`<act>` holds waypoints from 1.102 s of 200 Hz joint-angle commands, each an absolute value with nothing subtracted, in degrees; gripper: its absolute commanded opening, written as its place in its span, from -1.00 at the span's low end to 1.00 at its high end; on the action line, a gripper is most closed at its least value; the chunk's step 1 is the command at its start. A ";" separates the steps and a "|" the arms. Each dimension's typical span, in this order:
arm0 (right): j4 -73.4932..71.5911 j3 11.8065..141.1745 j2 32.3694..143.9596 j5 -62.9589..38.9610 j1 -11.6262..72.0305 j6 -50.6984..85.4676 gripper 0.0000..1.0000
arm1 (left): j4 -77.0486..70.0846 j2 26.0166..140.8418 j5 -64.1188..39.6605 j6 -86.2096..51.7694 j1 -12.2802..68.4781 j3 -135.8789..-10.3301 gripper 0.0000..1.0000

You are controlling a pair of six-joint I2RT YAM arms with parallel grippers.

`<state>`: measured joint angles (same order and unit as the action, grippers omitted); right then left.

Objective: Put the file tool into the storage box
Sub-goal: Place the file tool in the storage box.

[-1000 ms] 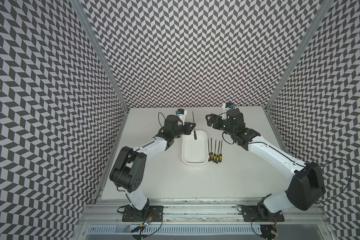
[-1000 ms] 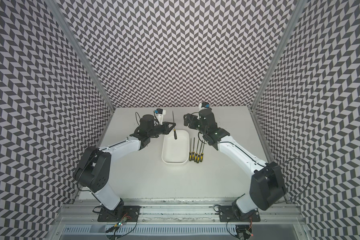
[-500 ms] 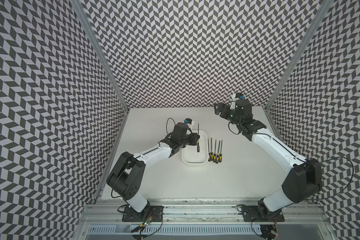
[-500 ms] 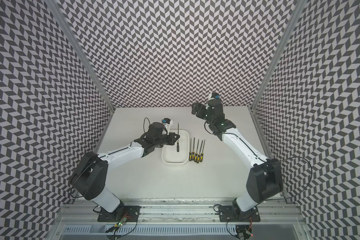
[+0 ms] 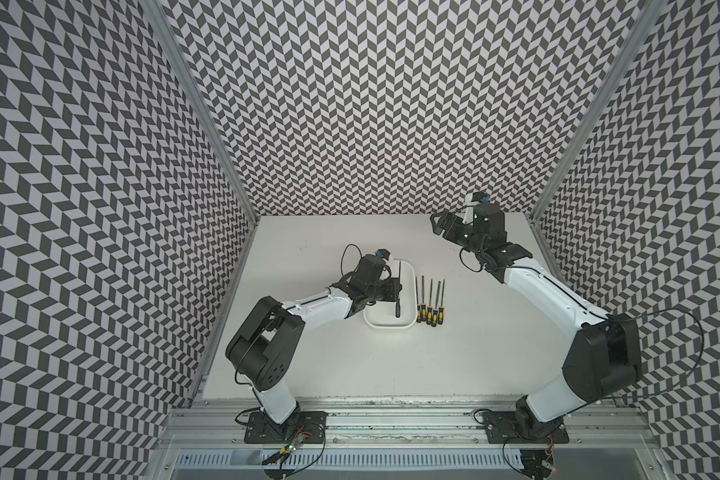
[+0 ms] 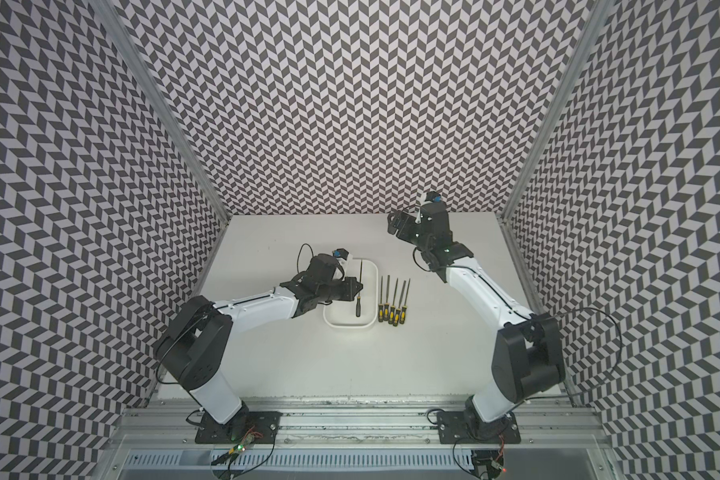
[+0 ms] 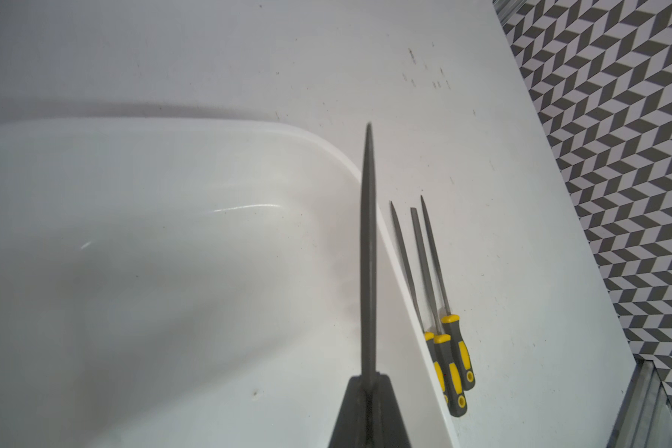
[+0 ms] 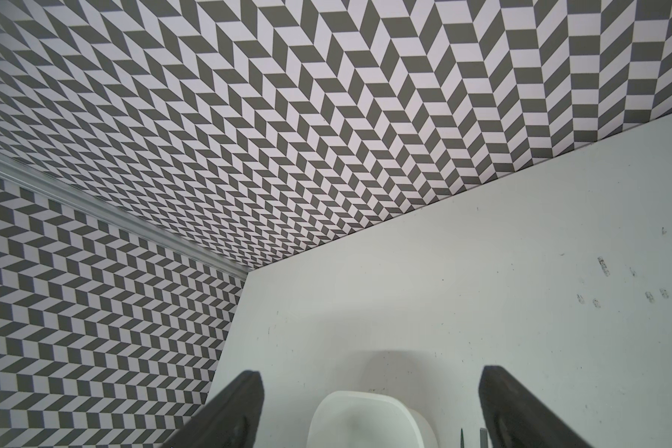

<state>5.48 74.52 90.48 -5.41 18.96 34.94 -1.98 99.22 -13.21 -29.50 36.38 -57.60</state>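
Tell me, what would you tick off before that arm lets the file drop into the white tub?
1. Grip: left pincer shut on the file: ok.
2. Position: file held above the storage box: ok.
3. Fit: file's tip inside the box's far rim: cannot tell.
4. Landing spot: box floor bare where it shows: ok.
5. Neighbours: spare files lie on the table beside the box, not under the drop: ok.
6. Clearance: right pincer open, raised well away from the box: ok.
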 commanded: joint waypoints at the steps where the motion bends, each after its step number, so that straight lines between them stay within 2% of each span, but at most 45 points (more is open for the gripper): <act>1: 2.11 73.37 89.44 -5.63 18.65 33.94 0.82 | -3.36 100.90 -13.49 -30.53 36.74 -57.23 -1.00; 103: 1.49 72.02 87.30 -5.02 18.46 33.43 0.82 | -5.59 107.83 -16.52 -33.91 36.73 -59.56 -1.00; 115: 1.51 71.98 87.14 -4.84 18.46 33.24 0.82 | -5.86 108.11 -16.52 -34.28 36.65 -59.51 -0.72; 129: 1.62 72.06 87.06 -4.83 18.39 33.22 0.83 | -6.13 108.32 -16.59 -34.62 36.65 -59.53 -0.60; 146: 1.40 71.76 86.76 -5.01 18.37 33.22 0.83 | -6.16 108.38 -16.45 -34.65 36.64 -59.68 -0.27; 165: 1.44 71.78 86.66 -5.10 18.41 33.07 0.83 | -5.81 108.23 -15.90 -34.50 36.64 -59.78 -0.08; 220: 3.35 71.68 88.80 -4.95 18.37 32.44 0.83 | -3.55 103.49 -12.30 -32.58 36.57 -60.27 -0.02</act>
<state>4.29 72.25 88.53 -5.41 18.59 33.41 -4.84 107.44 -14.76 -34.20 36.36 -58.33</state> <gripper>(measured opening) 0.916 0.490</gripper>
